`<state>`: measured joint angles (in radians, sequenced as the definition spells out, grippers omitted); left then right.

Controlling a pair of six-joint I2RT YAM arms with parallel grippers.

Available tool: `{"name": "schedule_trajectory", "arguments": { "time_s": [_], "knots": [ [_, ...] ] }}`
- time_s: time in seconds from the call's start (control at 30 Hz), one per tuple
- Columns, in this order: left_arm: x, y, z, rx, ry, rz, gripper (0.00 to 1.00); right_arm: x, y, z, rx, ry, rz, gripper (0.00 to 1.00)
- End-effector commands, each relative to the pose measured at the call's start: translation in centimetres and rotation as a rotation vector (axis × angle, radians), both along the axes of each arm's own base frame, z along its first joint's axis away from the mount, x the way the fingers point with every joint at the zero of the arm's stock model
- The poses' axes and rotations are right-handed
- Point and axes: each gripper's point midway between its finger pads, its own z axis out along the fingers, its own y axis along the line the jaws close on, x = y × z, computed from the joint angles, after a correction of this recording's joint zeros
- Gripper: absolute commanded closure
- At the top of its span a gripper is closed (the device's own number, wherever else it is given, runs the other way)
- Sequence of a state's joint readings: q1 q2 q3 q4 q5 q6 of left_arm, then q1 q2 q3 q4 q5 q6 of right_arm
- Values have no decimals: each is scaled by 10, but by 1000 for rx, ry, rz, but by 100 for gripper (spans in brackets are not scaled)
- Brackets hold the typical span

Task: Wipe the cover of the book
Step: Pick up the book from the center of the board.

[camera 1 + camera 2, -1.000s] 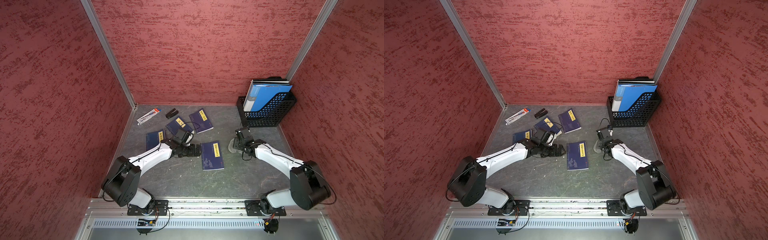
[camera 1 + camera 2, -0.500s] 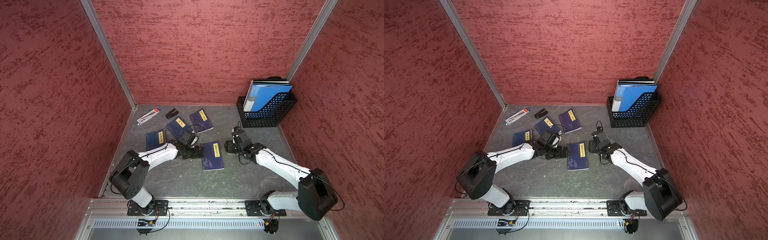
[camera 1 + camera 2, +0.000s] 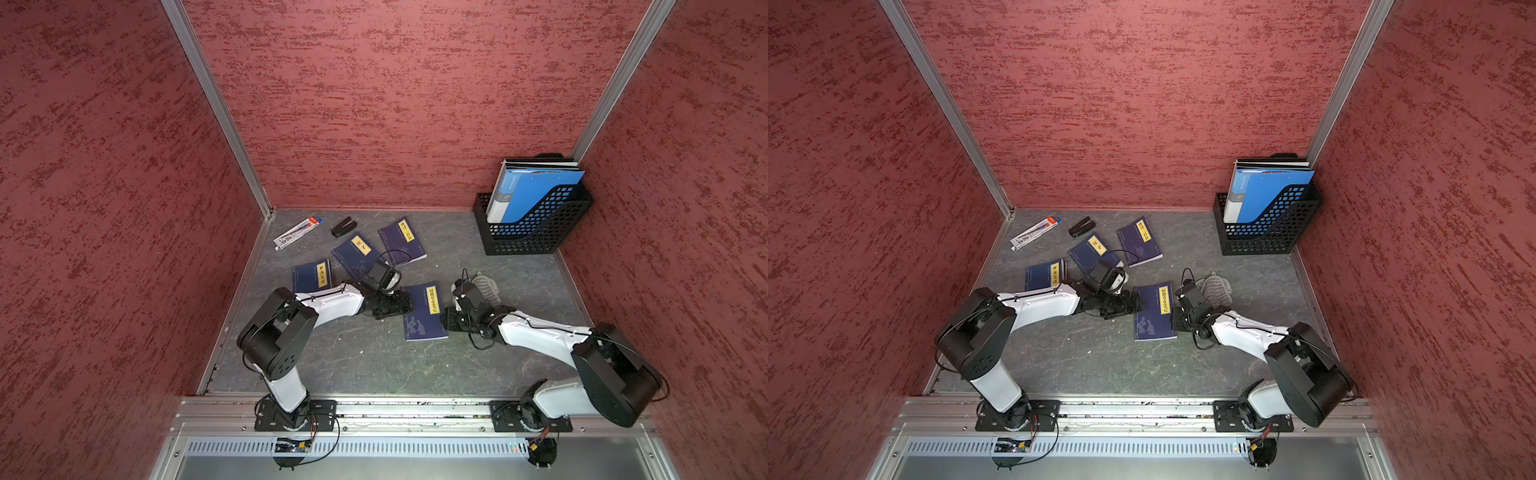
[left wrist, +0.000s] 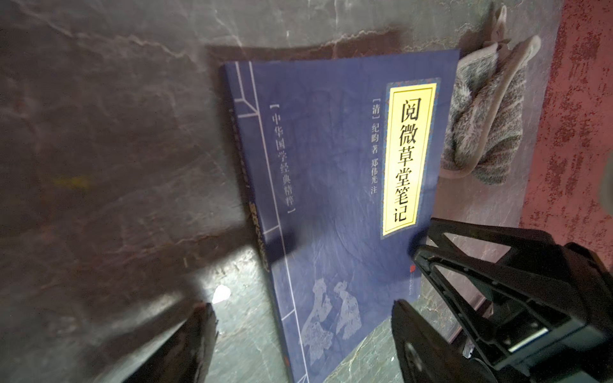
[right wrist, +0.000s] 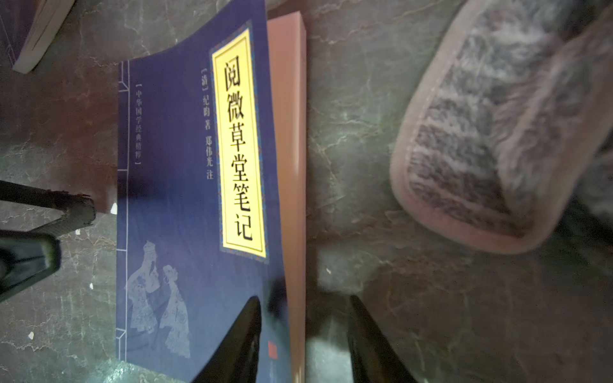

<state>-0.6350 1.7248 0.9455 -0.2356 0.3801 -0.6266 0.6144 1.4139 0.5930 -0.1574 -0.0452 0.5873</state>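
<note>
The book is dark blue with a yellow title label and lies flat, cover up, mid-table. My left gripper is open and low at its spine side, with the jaws wide around the lower spine corner. My right gripper is open at the opposite, page-edge side. One of its fingers is over the cover and the other is over the table, with the page edge between them. A grey striped cloth lies loose on the table just behind the right gripper; neither gripper holds it.
Three more blue books lie behind the left arm. A pen box and a black stapler are in the far left corner. A black mesh file holder with blue folders stands far right. Red walls close in three sides.
The right gripper left the cloth and moved left and nearer, to the book's page edge. The left gripper moved right to the spine. Both jaws narrowed.
</note>
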Motion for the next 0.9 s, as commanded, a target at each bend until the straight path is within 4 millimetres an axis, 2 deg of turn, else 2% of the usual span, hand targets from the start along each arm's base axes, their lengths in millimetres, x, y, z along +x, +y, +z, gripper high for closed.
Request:
{"name": "schedule_trajectory", "arguments": {
  "time_s": [0.0, 0.17, 0.2, 0.3, 0.53, 0.67, 0.87],
  "knots": [
    [7, -13, 6, -53, 0, -9, 19, 2, 6, -1, 29, -9, -9, 62],
    [4, -18, 2, -59, 18, -23, 22, 3, 4, -6, 4, -1, -20, 67],
    [3, -18, 1, -61, 22, -24, 23, 1, 2, -14, -12, 22, -24, 67],
    [1, -21, -1, -80, 33, -25, 24, -1, 2, -21, -16, 44, -23, 69],
    [1, -32, -2, -156, 62, -24, 31, -6, 5, -28, -5, 60, -16, 76],
    [4, -36, 5, -212, 48, -9, 35, -10, 6, -31, -2, 70, -10, 78],
    [12, -42, 31, -329, -19, -11, 42, -14, 9, -35, 10, 82, -10, 79]
  ]
}}
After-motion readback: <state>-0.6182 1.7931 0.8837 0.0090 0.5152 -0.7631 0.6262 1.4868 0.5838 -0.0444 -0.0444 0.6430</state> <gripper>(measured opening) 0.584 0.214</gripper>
